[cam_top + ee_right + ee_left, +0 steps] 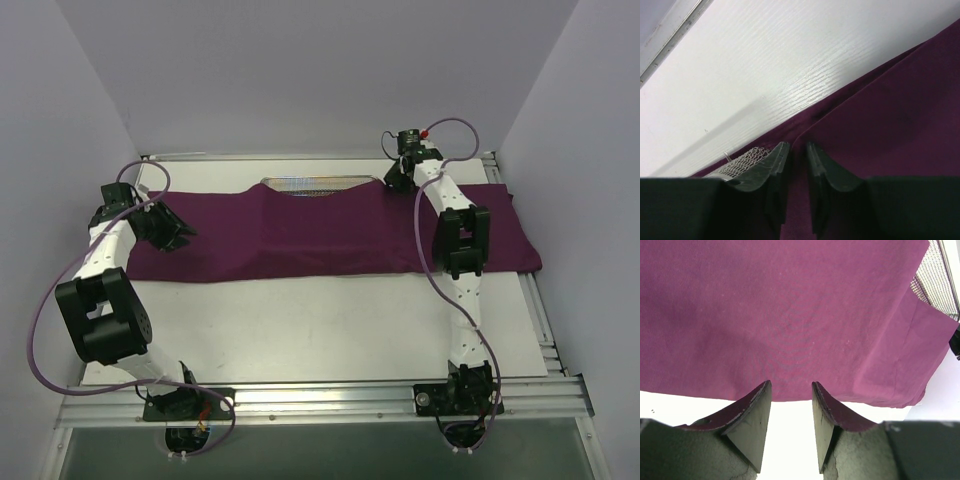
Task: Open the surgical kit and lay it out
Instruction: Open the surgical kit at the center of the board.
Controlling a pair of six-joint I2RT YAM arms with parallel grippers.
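We judge the cloth wrap [330, 235] soft, light (grip hems, not middle); it drapes the mesh tray [320, 184] by the table's [320, 330] far edge; right pincer [797, 160] nips its far fold, left pincer [791, 410] hangs spread.

White arms [112, 252], black joints [100, 318], purple cables [35, 335], dark fingers [752, 422].

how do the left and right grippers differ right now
The left gripper holds its jaws well apart; the right gripper has them nearly together. The left gripper is at the cloth wrap's left end, the right gripper at its far edge beside the mesh tray. Only the right one is down at the cloth.
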